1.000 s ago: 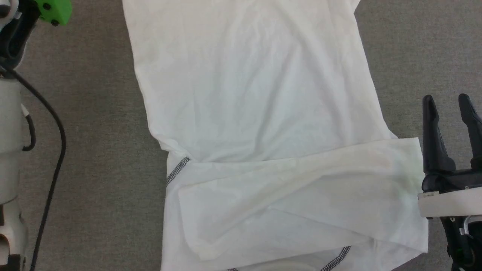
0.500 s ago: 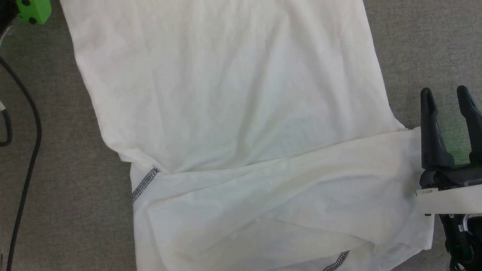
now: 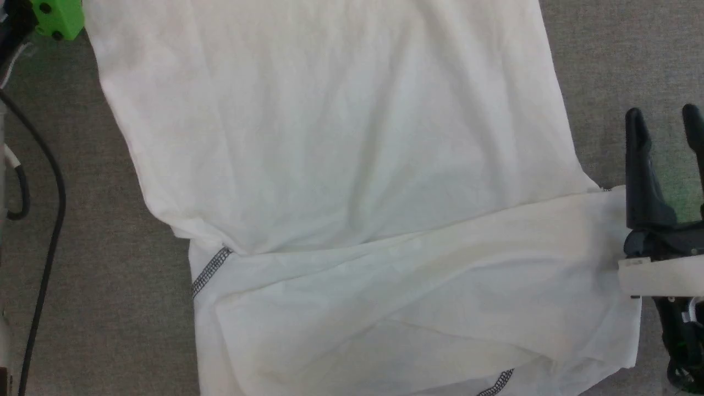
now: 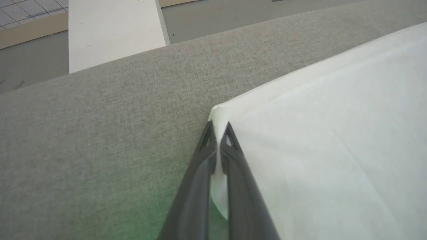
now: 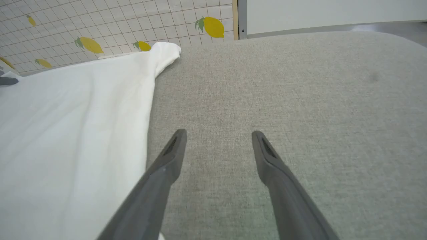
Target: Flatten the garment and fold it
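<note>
The white garment point(image 3: 341, 165) lies spread on the grey cloth surface, with a sleeve folded across its near part and dark zigzag seams point(image 3: 212, 269) showing. In the left wrist view my left gripper point(image 4: 218, 128) is shut on a corner of the garment point(image 4: 333, 133), and white fabric is pinched between the dark fingers. At the head view's right edge my right gripper point(image 3: 663, 118) stands open beside the garment's right edge. The right wrist view shows the right gripper point(image 5: 218, 136) open over bare grey cloth, the garment point(image 5: 73, 126) lying to its left.
The left arm's green part point(image 3: 58, 16) and a black cable point(image 3: 47, 220) show at the head view's left edge. A white board point(image 4: 113, 30) lies beyond the surface's far edge. A lemon-print tiled wall point(image 5: 100, 23) stands behind the surface.
My left gripper has shut on the garment's corner. The head view shifted, so the garment sits further left and lower in it. My right gripper stayed open.
</note>
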Controlling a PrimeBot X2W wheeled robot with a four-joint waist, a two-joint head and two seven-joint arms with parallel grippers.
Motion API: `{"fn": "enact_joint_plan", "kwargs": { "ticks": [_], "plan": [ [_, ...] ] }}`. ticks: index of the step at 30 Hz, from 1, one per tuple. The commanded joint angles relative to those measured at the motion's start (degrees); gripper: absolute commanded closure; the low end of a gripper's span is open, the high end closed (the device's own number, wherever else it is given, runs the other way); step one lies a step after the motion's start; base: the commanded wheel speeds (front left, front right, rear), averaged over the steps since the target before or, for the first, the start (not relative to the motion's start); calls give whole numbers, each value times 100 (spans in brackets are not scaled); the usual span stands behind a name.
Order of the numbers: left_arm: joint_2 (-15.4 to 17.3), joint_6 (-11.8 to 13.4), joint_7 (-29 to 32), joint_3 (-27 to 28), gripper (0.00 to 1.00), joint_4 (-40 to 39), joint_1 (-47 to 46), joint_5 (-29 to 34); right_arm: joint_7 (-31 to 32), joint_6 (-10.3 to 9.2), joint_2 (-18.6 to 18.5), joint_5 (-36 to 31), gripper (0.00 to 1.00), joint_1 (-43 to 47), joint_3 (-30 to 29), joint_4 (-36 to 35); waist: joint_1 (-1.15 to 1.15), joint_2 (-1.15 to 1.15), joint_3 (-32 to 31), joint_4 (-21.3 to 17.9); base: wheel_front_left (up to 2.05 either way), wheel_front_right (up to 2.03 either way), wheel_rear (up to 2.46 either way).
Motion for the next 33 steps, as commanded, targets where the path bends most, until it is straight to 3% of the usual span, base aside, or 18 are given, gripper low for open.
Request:
{"fn": "enact_joint_plan", "kwargs": {
  "ticks": [1, 6, 11, 15, 21, 27, 33],
  "plan": [
    [-23, 25, -44, 18, 100, 54, 170, -68, 90, -8, 4, -139, 0, -259, -30, -133, -1, 0, -125, 136, 0, 0, 0],
    [-126, 15, -174, -7, 100, 52, 438, -189, 769, -8, -35, -696, 0, -1233, 34, -543, -1, 0, -381, 398, 0, 0, 0],
    [-234, 2, -312, -18, 100, 2, 681, -330, 1720, -8, -454, -651, 0, -2775, 246, -358, -1, 0, -558, 629, 0, 0, 0],
    [-283, -9, -374, -41, 100, -28, 779, -398, 2449, -8, -735, -567, 0, -3899, 435, 305, -1, 0, -612, 769, 0, 0, 0],
    [-360, -12, -442, -58, 100, -83, 794, -483, 3492, -8, -671, -730, 0, -5127, 356, 1858, -1, 0, -542, 998, 0, 0, 0],
    [-484, -15, -521, -143, 100, -68, 703, -489, 4373, -8, -299, -1122, 0, -5560, -80, 3075, -1, 0, -398, 1190, 0, 0, 0],
    [-618, -29, -575, -268, 100, 0, 573, -488, 4649, -8, -98, -1479, 0, -5697, -373, 3610, -1, 0, -294, 1323, 0, 0, 0]
  ]
}}
